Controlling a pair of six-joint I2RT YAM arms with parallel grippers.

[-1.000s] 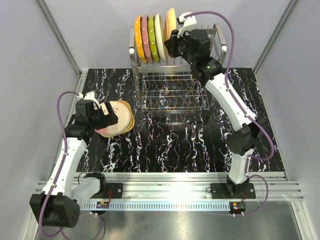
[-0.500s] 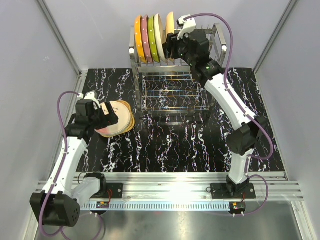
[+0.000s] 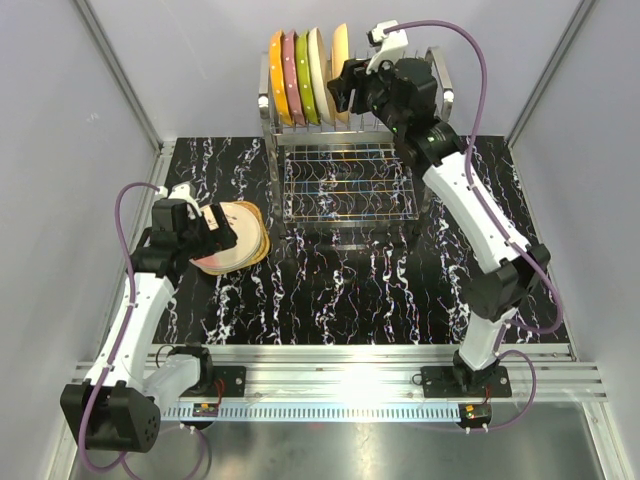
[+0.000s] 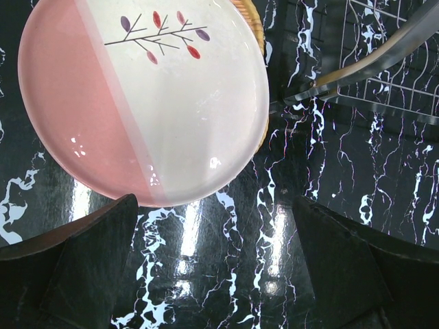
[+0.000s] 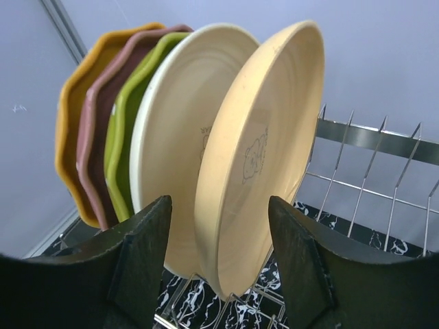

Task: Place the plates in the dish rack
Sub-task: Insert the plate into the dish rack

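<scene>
1. Stainless-steel wire and tubing make up the dish rack, which stands at the upper centre of the overhead view, at the far side of the black marbled table.
2. Five plates stand on edge in its top tier, side by side. From the left they are an orange plate, a pink plate, a lime-green plate, a cream plate and a tan plate.
3. The right jaws are apart, just beside the tan plate. In the right wrist view that plate rises between the two dark fingers, and neither visibly presses on it.
4. At the left of the overhead view, a stack of plates lies flat on the table.
5. Its top plate is half pink and half white, with a small branch motif.
6. The left jaws stand wide apart at the stack's edge, gripping nothing.
</scene>
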